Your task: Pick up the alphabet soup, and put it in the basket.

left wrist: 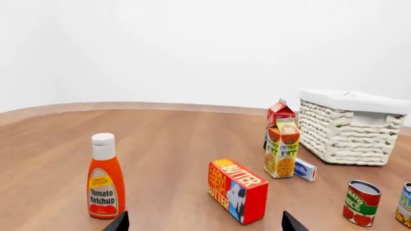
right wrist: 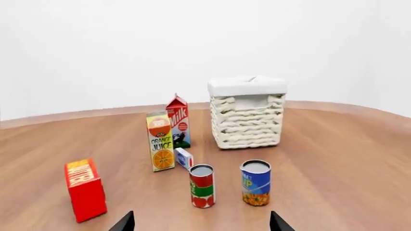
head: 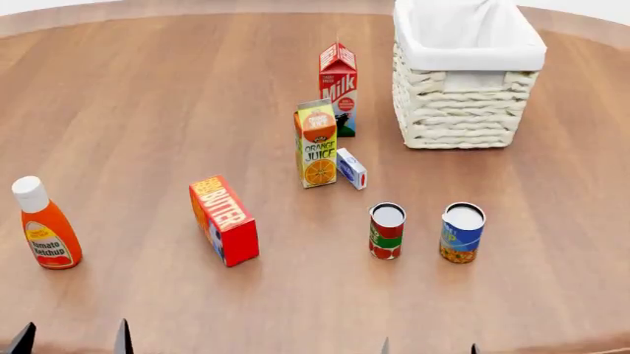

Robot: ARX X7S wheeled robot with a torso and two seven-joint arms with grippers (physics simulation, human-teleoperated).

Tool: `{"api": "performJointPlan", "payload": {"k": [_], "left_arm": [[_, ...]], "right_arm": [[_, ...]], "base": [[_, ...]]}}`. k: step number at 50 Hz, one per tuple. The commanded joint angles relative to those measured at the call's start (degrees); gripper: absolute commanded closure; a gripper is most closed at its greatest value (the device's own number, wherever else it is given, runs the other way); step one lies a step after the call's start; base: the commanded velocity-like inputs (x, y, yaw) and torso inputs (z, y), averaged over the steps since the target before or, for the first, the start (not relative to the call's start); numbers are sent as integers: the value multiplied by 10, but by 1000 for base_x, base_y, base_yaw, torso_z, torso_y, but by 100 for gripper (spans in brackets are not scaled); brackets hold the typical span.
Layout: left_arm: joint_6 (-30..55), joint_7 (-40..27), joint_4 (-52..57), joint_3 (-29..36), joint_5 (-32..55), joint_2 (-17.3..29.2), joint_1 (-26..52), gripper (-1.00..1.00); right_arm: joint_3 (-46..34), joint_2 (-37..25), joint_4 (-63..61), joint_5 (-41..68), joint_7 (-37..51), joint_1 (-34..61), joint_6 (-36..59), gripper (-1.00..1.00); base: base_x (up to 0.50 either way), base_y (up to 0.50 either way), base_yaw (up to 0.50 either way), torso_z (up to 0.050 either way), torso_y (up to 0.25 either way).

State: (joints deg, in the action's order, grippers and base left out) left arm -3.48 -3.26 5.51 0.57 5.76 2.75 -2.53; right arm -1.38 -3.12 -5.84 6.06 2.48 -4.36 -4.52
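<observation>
Labels: "Tomato Ketchup" btl (head: 44, 228), "Orange Juice" ctn (head: 316, 144), "Milk" ctn (head: 338, 88).

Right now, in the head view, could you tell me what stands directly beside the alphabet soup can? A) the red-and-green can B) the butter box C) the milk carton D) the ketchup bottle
A: the red-and-green can stands upright just to the left of the alphabet soup, apart from it, while the ketchup, butter and milk sit farther off.
</observation>
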Motion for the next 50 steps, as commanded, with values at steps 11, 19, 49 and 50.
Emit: {"api": "performJointPlan", "payload": {"k": [11, 19, 49, 50], "left_arm": [[-101, -40, 53, -30, 63, 11, -35, -100], [-113, -50, 47, -28, 71, 15, -33, -100], [-130, -74, 52, -9, 85, 36, -42, -100], [-131, -75, 52, -9, 86, 37, -42, -100]], "right_arm": [[33, -22, -51, 82, 18, -34, -57, -100], [34, -26, -43, 93, 26, -28, -60, -100], [14, -42, -30, 115, 42, -21, -61, -100], [14, -43, -29, 116, 42, -21, -61, -100]], "base": [[0, 0, 0, 0, 0], [0, 0, 0, 0, 0], [0, -155, 0, 0, 0], [0, -332, 0, 0, 0]]}}
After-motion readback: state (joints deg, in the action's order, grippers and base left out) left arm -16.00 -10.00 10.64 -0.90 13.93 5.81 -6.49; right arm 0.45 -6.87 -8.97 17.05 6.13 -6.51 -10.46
